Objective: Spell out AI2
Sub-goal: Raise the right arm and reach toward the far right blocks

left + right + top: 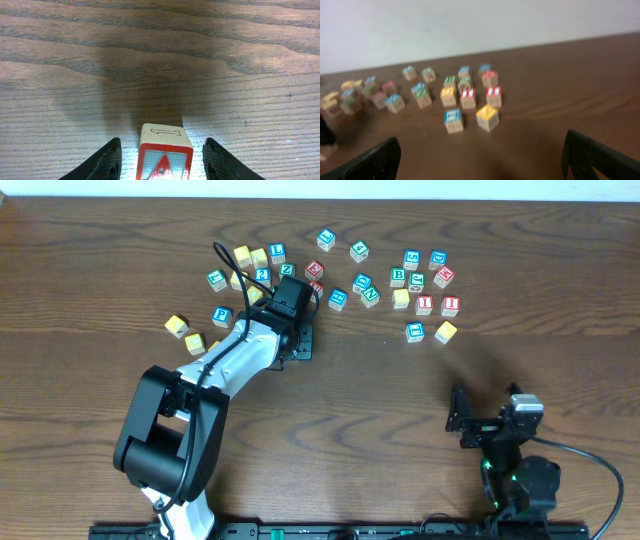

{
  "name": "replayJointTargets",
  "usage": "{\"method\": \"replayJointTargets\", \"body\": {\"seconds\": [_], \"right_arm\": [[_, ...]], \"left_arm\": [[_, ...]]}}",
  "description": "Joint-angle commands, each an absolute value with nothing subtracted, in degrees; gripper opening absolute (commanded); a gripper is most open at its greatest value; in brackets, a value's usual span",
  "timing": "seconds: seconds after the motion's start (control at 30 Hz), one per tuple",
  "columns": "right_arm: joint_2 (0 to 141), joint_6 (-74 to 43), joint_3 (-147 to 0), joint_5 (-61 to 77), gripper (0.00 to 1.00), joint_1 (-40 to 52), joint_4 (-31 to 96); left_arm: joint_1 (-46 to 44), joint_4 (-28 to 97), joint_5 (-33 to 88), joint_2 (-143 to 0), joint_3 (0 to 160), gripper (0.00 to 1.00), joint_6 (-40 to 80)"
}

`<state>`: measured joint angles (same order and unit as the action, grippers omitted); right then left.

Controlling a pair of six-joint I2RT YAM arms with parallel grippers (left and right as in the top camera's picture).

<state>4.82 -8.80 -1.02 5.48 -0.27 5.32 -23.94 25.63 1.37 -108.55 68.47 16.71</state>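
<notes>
A red letter A block (pixel 164 156) stands on the wood table between the fingers of my left gripper (pixel 162 162), with a gap on each side; the gripper is open. In the overhead view the left gripper (pixel 298 340) points down just below the left block cluster and hides that block. A blue block marked 2 (pixel 262 275) lies in that cluster. Two red I blocks (pixel 425 305) (pixel 450 305) sit in the right cluster and also show in the right wrist view (pixel 468 97). My right gripper (pixel 468 420) (pixel 485 165) is open and empty, near the front right.
Several loose letter blocks are scattered along the back of the table (pixel 560 380), in a left group (pixel 240 260) and a right group (pixel 415 280). A blue block (pixel 453 120) and a yellow block (pixel 487 116) lie nearest the right gripper.
</notes>
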Motion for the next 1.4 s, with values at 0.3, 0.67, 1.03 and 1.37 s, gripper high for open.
{"method": "replayJointTargets", "body": {"seconds": [0.3,0.67,1.03,1.37], "right_arm": [[29.54,-8.21,-30.26,8.10,0.99,0.30,20.88],[76.25,-1.10,-90.00,8.10,0.99,0.32,65.54],[96.14,1.37,-104.57,8.32,0.99,0.43,55.27],[106.63,-5.04,-104.57,5.82,0.77,0.36,54.96]], "left_arm": [[-23.79,26.46,0.84,-108.86,68.16,0.50,16.53],[-23.79,26.55,0.84,-108.75,68.16,0.51,16.53],[-23.79,26.68,0.84,-108.62,68.16,0.51,16.53],[-23.79,26.68,0.84,-108.57,68.16,0.51,16.53]]}}
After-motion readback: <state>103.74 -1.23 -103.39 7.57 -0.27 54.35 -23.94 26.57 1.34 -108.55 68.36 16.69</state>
